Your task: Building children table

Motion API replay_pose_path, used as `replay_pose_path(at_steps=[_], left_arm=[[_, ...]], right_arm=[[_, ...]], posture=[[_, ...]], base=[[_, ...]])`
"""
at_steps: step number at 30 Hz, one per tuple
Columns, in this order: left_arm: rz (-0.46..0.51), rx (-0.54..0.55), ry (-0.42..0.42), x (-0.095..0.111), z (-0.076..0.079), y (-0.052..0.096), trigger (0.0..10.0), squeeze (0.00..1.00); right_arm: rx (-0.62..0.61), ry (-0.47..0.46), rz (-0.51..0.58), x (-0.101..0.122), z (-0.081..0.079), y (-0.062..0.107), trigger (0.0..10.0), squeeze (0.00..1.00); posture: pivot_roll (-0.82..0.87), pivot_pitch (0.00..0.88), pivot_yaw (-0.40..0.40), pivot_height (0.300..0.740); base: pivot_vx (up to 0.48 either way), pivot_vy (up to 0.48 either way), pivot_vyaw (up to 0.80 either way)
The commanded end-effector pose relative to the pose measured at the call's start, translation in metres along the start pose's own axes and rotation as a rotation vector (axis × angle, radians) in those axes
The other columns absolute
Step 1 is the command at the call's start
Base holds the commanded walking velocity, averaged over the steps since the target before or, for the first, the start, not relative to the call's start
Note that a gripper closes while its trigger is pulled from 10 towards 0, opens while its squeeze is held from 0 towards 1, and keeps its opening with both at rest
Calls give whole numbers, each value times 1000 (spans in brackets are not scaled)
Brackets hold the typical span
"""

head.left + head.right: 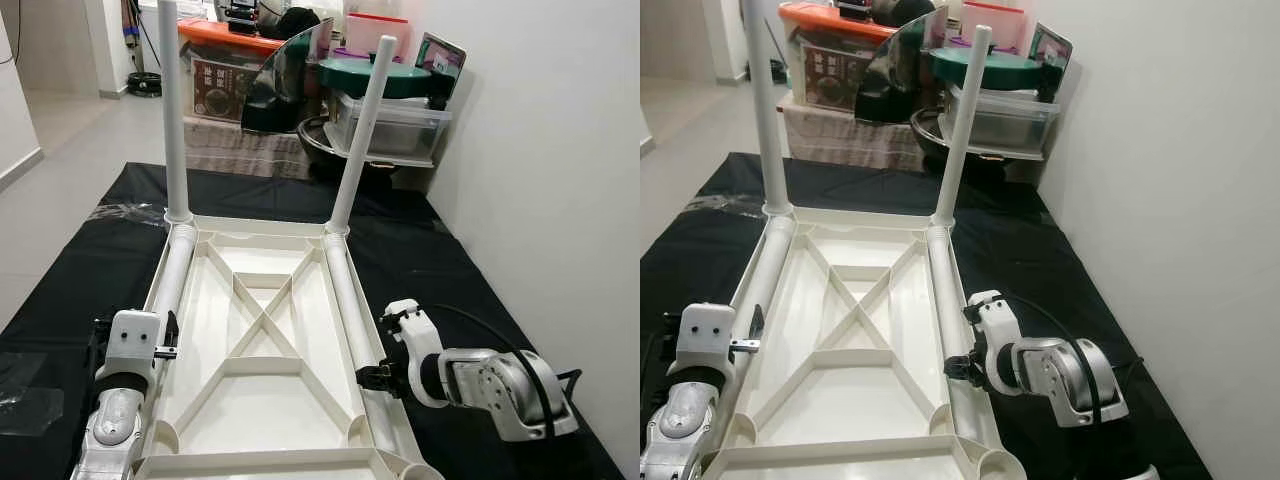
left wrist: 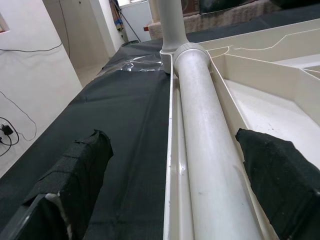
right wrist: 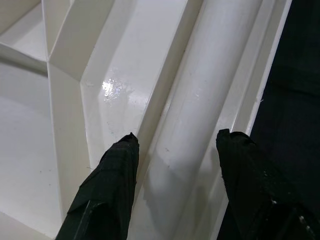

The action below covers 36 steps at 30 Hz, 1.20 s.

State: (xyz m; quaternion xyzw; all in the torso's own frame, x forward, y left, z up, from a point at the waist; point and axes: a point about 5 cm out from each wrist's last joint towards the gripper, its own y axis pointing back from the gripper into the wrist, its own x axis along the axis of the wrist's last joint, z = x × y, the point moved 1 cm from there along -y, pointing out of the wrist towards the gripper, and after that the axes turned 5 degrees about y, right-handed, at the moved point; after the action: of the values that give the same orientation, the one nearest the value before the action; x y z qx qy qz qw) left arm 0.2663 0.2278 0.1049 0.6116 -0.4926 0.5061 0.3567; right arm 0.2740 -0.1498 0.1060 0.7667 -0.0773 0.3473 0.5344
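Both grippers astride the loose legs of the upturned table

The tabletop lies underside-up on black cloth. Left gripper and right gripper straddle a lying leg, fingers spread, not clamped. Likely next: close, lift, seat a leg in a near corner socket.

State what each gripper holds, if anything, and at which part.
Nothing is held. The left gripper and the right gripper are both open, each straddling a table leg lying along the upturned tabletop.

Upturned white table top on black cloth; two upright legs; right gripper at a lying leg.
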Motion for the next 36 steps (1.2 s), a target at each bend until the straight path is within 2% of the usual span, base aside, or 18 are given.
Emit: replay_pose_path(at_steps=[1, 9, 10, 19, 20, 25, 29, 36], left_arm=[[-64, -19, -6, -14, 6, 6, 10000, 0], [-65, -20, -6, -14, 7, 5, 10000, 0], [-67, -19, -5, -15, 7, 6, 10000, 0], [-70, -15, -6, -16, 7, 7, 10000, 0], [-70, -16, -6, -16, 7, 7, 10000, 0], [-70, -17, -6, -16, 7, 7, 10000, 0], [-69, -15, -5, -16, 8, 7, 10000, 0], [-68, -11, -4, -16, 7, 8, 10000, 0]], right_arm=[[-50, -94, -207, -42, 12, -10, 10000, 0], [-66, -83, -226, -48, 13, -10, 10000, 0], [-91, -53, -236, -51, 16, -9, 10000, 0], [-136, 14, -243, -55, 20, -8, 10000, 0], [-133, 12, -246, -56, 19, -8, 9765, 0], [-132, 11, -257, -59, 19, -8, 10000, 0], [-95, -47, -310, -70, 16, -10, 10000, 0], [-104, -76, -350, -76, 21, -17, 10000, 0]], posture=[[-33, 0, -154, 740], [-36, 0, -156, 740], [-37, 0, -159, 740], [-38, 0, -160, 740], [-38, 0, -160, 740], [-39, 0, -160, 740], [-39, 0, -165, 740], [-36, 0, -169, 740]], base=[[0, 0, 0], [0, 0, 0], [0, 0, 0], [0, 0, 0], [0, 0, 0], [0, 0, 0], [0, 0, 0], [0, 0, 0]])
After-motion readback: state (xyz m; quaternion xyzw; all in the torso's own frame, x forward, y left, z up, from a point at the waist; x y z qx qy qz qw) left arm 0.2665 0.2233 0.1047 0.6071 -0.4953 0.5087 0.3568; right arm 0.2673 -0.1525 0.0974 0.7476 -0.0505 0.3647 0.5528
